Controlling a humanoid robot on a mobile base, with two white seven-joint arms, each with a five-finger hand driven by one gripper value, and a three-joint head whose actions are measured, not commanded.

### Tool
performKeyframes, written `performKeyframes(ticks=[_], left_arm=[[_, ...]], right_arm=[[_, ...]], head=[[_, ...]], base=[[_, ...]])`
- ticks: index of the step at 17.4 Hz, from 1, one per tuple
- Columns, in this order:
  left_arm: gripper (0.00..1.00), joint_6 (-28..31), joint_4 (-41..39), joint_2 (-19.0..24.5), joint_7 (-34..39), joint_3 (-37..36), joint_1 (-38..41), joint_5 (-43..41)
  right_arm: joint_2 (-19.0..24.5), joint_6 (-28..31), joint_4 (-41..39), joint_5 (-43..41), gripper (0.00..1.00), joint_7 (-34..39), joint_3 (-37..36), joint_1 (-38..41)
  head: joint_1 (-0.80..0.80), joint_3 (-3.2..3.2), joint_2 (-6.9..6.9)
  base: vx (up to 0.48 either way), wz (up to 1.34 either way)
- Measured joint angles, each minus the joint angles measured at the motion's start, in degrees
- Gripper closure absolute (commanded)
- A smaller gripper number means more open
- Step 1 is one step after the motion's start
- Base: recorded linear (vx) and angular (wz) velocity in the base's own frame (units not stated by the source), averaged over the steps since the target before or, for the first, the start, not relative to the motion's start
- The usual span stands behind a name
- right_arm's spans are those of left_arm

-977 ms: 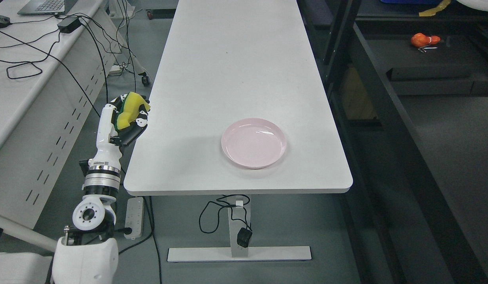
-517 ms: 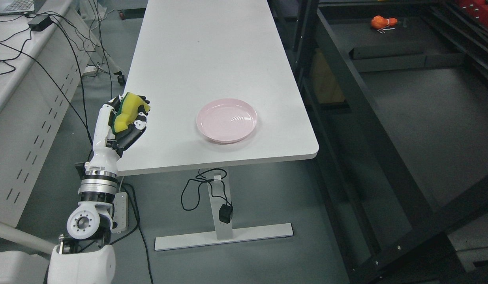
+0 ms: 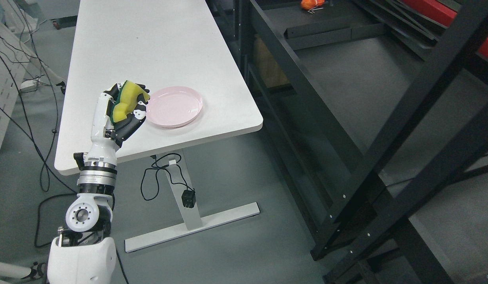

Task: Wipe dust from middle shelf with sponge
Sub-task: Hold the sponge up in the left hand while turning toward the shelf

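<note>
The left arm rises from the lower left corner, forearm near vertical, white shell with a ribbed metal wrist ring; the left robot hand (image 3: 121, 112) is held upright above the near left part of the table (image 3: 149, 51), palm turned toward the right. Its black and white fingers (image 3: 140, 105) are curled tight around the sponge (image 3: 125, 103); the sponge is a soft yellow foam block with a green scouring layer on its left face, squeezed out of shape by the grip. A round, glossy pink plate (image 3: 175, 106) with a raised rim lies on the smooth white table just right of the robot hand. The black metal shelf rack (image 3: 346, 79) stands right of the table, well apart from the sponge.
</note>
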Motion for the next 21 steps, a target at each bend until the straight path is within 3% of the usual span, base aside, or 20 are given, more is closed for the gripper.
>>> performKeyframes(ticks=[21], left_arm=[[1.00,2.1,-0.6,-0.1,0.4,-1.2,-5.4,0.0]], right_arm=[[0.0,0.0,0.0,0.0,0.00,0.0,0.0,0.0]], head=[[0.00,0.00,0.00]], base=[[-0.142,-0.49]])
